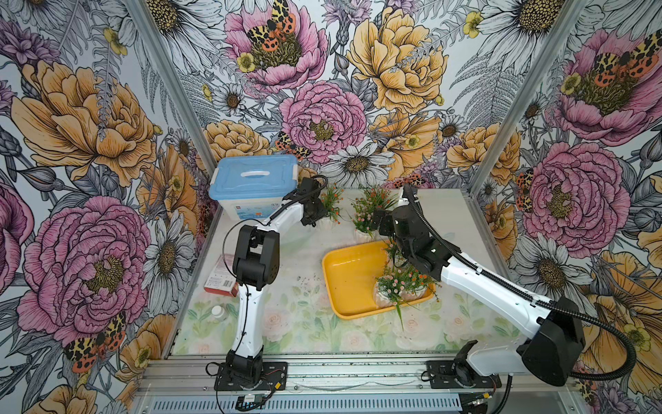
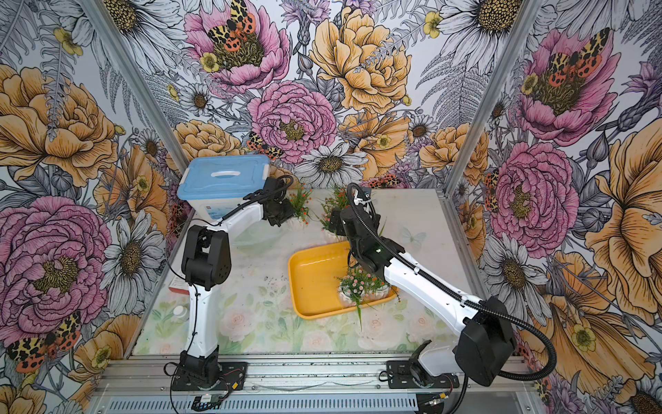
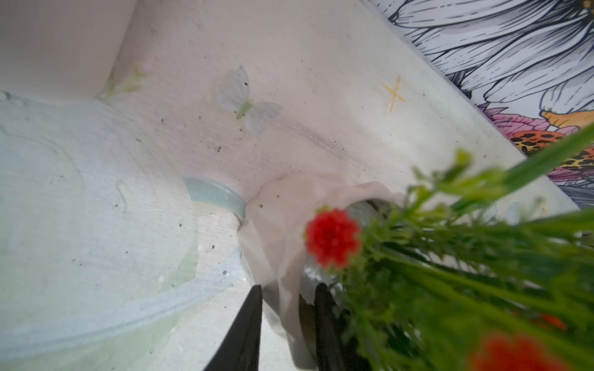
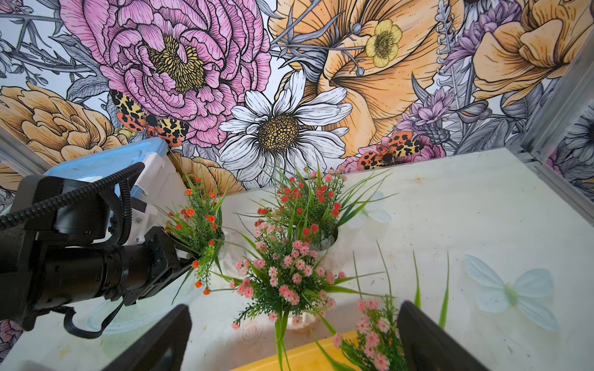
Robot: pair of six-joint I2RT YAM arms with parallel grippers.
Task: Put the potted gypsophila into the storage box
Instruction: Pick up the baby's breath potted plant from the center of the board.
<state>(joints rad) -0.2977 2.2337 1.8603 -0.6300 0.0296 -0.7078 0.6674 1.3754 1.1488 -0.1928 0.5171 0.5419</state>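
At the back of the table stand three potted gypsophila in white pots: an orange-red one point(image 1: 331, 204) point(image 4: 199, 221), a red one point(image 1: 376, 200) point(image 4: 308, 205) and a pink one point(image 1: 363, 222) point(image 4: 283, 276). My left gripper point(image 1: 320, 218) point(image 3: 289, 287) is shut on the orange-red plant's pot wall point(image 3: 279, 244), one finger inside the rim and one outside. The yellow storage box point(image 1: 351, 279) point(image 2: 315, 283) holds pink plants point(image 1: 401, 283) at its right end. A further one point(image 4: 373, 334) sits partly under my right arm. My right gripper point(image 1: 381, 224) point(image 4: 292, 306) hangs open over the box's far edge, holding nothing.
A white bin with a light-blue lid point(image 1: 254, 179) stands at the back left, just behind my left gripper. A pale printed pattern lies beside the held pot. A red-and-white carton point(image 1: 220, 283) and a small capped bottle point(image 1: 219, 312) sit along the left edge.
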